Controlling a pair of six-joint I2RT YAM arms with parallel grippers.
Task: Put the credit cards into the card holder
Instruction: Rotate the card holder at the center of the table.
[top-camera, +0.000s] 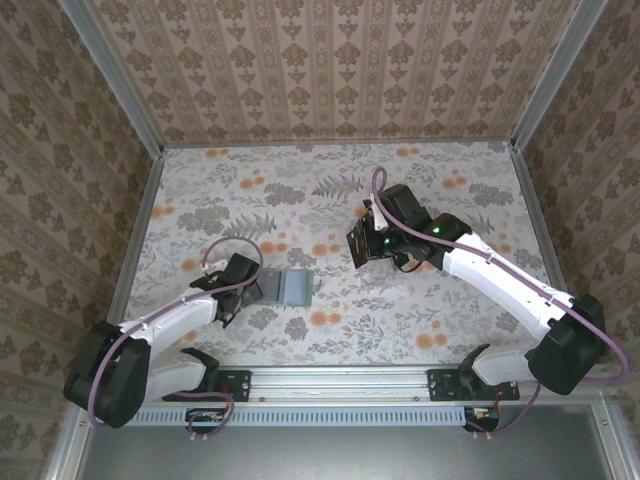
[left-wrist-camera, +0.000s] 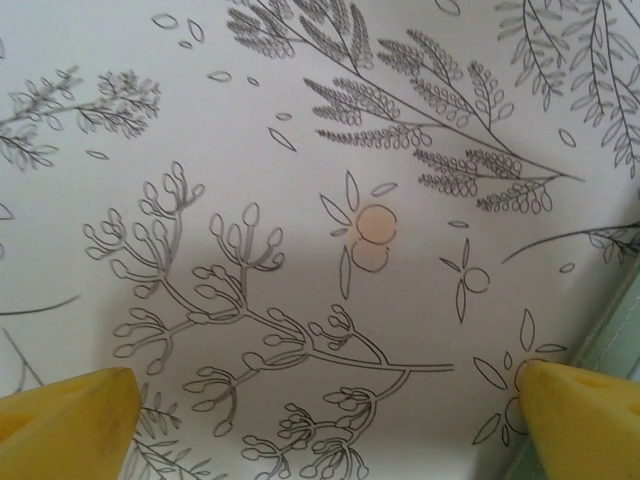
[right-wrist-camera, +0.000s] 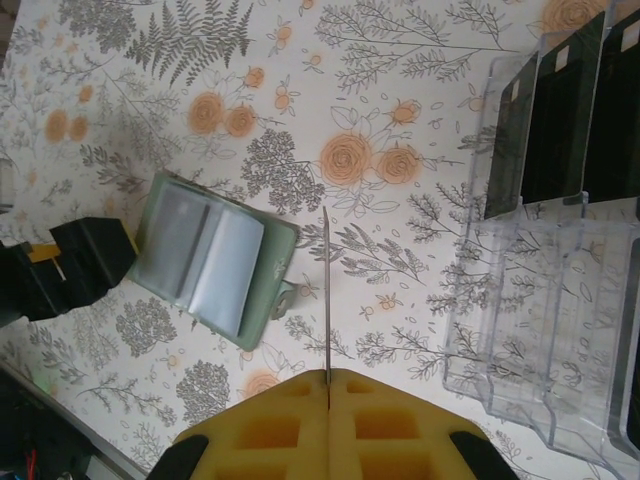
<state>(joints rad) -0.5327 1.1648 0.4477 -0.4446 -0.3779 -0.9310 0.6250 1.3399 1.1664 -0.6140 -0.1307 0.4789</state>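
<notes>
The grey-green card holder (top-camera: 292, 288) lies open on the flowered table, with clear pockets (right-wrist-camera: 205, 250) facing up. My left gripper (top-camera: 248, 290) is low at its left edge, open, with nothing between its yellow fingertips (left-wrist-camera: 70, 415). The holder's green edge (left-wrist-camera: 622, 345) shows beside the right fingertip. My right gripper (right-wrist-camera: 328, 375) is shut on one credit card (right-wrist-camera: 326, 290), seen edge-on as a thin line. It hangs above the table to the right of the holder (right-wrist-camera: 262, 300). More black credit cards (right-wrist-camera: 560, 120) stand in a clear rack (right-wrist-camera: 540, 330).
The clear plastic rack sits under and beside my right arm (top-camera: 470, 260), right of centre. Metal-framed walls (top-camera: 140, 215) close in the table on the left, far and right sides. Open tabletop (top-camera: 330, 190) lies behind the holder.
</notes>
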